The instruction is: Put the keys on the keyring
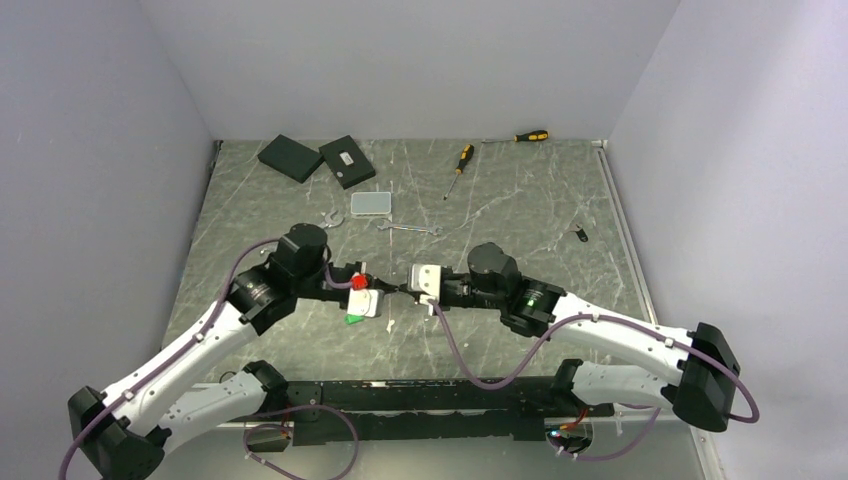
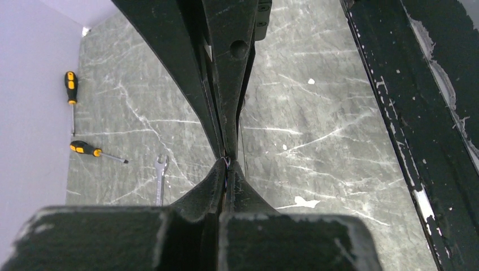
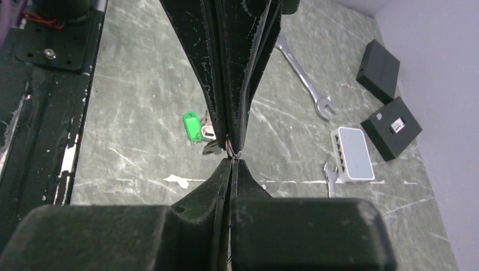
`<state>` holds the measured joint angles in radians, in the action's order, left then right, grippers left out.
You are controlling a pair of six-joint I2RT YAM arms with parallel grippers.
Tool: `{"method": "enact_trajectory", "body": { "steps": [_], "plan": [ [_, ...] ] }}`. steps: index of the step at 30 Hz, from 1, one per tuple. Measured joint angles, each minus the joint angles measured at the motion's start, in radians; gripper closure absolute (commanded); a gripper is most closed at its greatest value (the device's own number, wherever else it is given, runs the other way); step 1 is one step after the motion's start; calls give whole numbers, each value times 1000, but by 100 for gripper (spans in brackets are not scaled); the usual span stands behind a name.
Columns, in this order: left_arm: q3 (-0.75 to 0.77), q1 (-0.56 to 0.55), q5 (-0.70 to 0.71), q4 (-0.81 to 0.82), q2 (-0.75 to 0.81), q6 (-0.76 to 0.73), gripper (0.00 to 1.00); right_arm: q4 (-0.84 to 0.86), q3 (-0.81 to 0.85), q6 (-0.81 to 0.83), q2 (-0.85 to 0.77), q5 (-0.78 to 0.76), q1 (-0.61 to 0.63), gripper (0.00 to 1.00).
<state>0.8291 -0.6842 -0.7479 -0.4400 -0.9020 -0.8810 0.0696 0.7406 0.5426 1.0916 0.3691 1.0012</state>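
My two grippers meet tip to tip over the middle of the table. The left gripper (image 2: pixel 227 165) is shut, with a sliver of thin wire, the keyring (image 2: pixel 227 161), pinched at its tip. Facing it, the right gripper (image 3: pixel 233 160) is shut on the same wire (image 3: pixel 233 153). Most of the loop is hidden by the fingers. Keys with a green tag (image 3: pixel 193 125) sit just beside the left fingers (image 3: pixel 212 68); I cannot tell whether they hang or lie on the table. From above the green tag (image 1: pixel 355 319) shows under the left gripper (image 1: pixel 393 291). A dark-headed key (image 1: pixel 580 235) lies far right.
Two yellow-and-black screwdrivers (image 1: pixel 460 165) (image 1: pixel 528 136) lie at the back. Two spanners (image 1: pixel 412 230) (image 1: pixel 332 218) and a clear box (image 1: pixel 371 203) lie behind the grippers. Two black boxes (image 1: pixel 291 157) (image 1: pixel 347 160) are back left. Walls close in on three sides.
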Motion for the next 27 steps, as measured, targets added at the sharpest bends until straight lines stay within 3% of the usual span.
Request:
{"method": "enact_trajectory", "body": {
  "steps": [4,9,13,17,27],
  "plan": [
    [-7,11,-21,33,42,53,100,21,0,0,-23,10,3,84],
    [-31,57,-98,143,100,180,100,53,0,6,-58,20,5,82],
    [-71,95,-170,276,143,304,100,85,-5,6,-94,34,5,87],
    [-117,114,-225,426,162,430,100,112,-14,-1,-119,46,5,99],
    [-237,146,-301,858,137,789,100,118,-14,-12,-143,61,0,100]
  ]
}}
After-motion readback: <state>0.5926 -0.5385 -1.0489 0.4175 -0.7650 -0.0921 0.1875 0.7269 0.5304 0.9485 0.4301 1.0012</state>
